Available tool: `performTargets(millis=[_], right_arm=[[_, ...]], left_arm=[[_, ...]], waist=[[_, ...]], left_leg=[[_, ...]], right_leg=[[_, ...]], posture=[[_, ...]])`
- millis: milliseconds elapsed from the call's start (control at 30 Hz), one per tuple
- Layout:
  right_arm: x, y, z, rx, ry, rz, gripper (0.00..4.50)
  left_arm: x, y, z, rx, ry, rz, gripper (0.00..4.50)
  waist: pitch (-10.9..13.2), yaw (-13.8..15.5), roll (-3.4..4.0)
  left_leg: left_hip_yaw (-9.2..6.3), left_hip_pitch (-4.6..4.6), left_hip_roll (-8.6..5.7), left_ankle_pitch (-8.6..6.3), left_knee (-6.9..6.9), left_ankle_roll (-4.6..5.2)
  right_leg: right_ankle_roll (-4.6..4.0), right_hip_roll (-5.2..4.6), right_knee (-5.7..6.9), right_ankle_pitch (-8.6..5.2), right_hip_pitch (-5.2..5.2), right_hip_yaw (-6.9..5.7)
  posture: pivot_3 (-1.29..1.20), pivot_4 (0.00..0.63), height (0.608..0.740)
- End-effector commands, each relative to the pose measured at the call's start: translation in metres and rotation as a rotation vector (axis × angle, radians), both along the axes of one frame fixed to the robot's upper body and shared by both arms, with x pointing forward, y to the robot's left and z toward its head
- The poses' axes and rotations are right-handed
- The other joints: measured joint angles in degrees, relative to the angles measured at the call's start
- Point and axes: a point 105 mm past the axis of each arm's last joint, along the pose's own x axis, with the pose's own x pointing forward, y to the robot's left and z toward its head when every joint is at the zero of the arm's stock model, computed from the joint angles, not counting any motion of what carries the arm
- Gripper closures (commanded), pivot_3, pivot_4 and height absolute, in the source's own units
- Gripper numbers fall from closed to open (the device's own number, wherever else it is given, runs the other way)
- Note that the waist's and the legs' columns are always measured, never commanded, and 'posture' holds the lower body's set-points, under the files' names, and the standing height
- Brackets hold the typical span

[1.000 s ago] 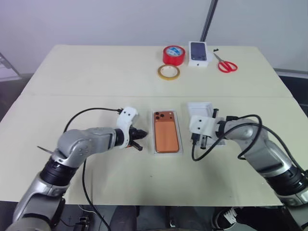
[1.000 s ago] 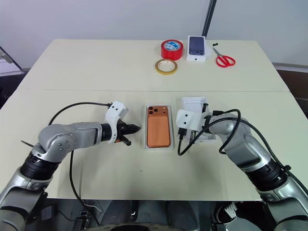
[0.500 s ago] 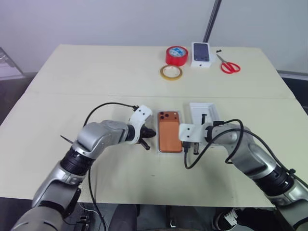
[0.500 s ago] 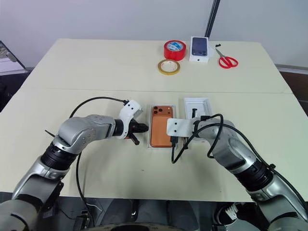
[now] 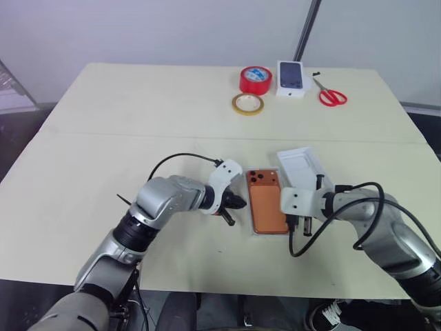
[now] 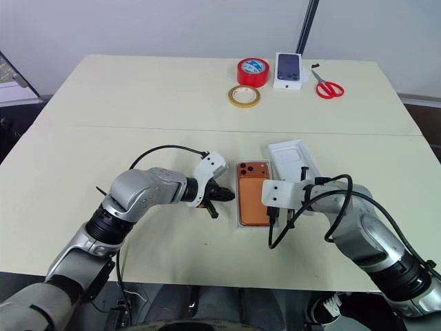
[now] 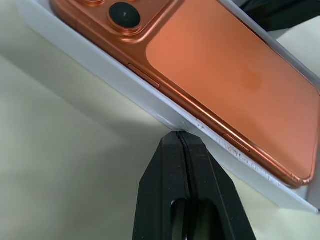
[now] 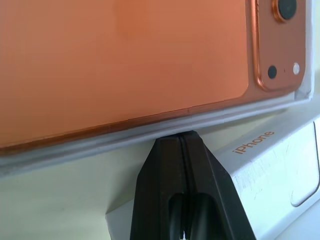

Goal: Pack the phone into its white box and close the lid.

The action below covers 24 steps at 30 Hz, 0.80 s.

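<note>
Moved: we have brought both arms in against the white box (image 5: 256, 233).
Grippers: left gripper (image 7: 181, 137) and right gripper (image 8: 180, 139) pressed together, squaring the phone (image 5: 267, 207).

1. The phone (image 5: 267, 204): copper-orange back, with dark camera lenses at its 12 o'clock end.
2. The white box (image 7: 125, 95): plain white rim around the phone.
3. The lid (image 5: 304, 166): white; its side carries orange-brown lettering, seen in the right wrist view.
4. Left gripper (image 5: 236, 203) and right gripper (image 8: 181, 138): black fingers on white mounts.
5. Tape roll (image 5: 255, 78): red.
6. Smaller tape ring (image 5: 247, 104): yellow.
7. Scissors (image 5: 331, 96): red handles.
8. Small box (image 5: 291, 78): white with a dark phone picture.
9. Table (image 5: 138, 110): pale cream.
</note>
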Motion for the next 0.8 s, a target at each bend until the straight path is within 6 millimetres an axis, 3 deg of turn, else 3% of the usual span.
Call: performTargets(millis=[33,200,300,433,533,800], right_arm=[[-0.002,0.004,0.010,0.025,-0.031,0.018,4.50],[-0.004,-0.003,0.026,0.119,0.003,-0.046,4.50],[-0.009,-0.003,0.044,0.232,0.048,-0.085,3.62],[-0.002,-0.007,0.056,0.338,0.076,-0.188,1.56],[0.005,-0.010,0.050,0.374,0.132,-0.285,1.56],[0.029,-0.018,0.034,0.441,0.208,-0.491,1.56]], left_arm=[[-0.013,-0.008,0.003,-0.033,0.018,-0.060,4.48],[-0.001,0.011,0.008,-0.033,-0.021,0.014,4.48],[0.008,0.031,0.020,-0.084,-0.083,0.074,4.50],[0.006,0.055,0.037,-0.142,-0.259,0.072,4.50],[-0.005,0.068,0.035,-0.119,-0.390,-0.002,4.50],[-0.036,0.081,0.023,-0.121,-0.496,-0.182,4.50]], waist=[[0.0,0.0,0.00],[0.0,-0.1,0.02],[0.0,-0.4,0.03],[0.0,-1.4,0.07],[0.0,-1.4,0.09],[0.1,-1.2,0.15]], left_leg=[[0.00,0.00,0.00,0.00,0.00,0.00],[0.00,0.00,0.01,0.00,0.00,0.00],[0.00,0.00,0.05,0.00,-0.01,0.00],[-0.01,0.01,0.15,0.00,-0.04,0.00],[0.03,0.01,0.15,0.00,-0.07,0.00],[0.09,-0.02,0.08,-0.02,-0.08,0.04]], right_leg=[[0.00,0.00,0.00,0.00,0.00,0.00],[0.00,0.00,0.00,0.00,-0.01,0.00],[-0.01,0.03,0.01,0.00,-0.03,0.01],[-0.03,0.09,0.06,0.01,-0.05,0.01],[-0.03,0.05,0.03,0.01,-0.07,0.04],[-0.07,-0.05,0.02,0.02,-0.11,0.05]], posture=[[0.00,0.150,0.740],[0.00,0.150,0.740],[0.00,0.150,0.740],[0.00,0.150,0.740],[0.00,0.150,0.740],[0.00,0.150,0.740]])
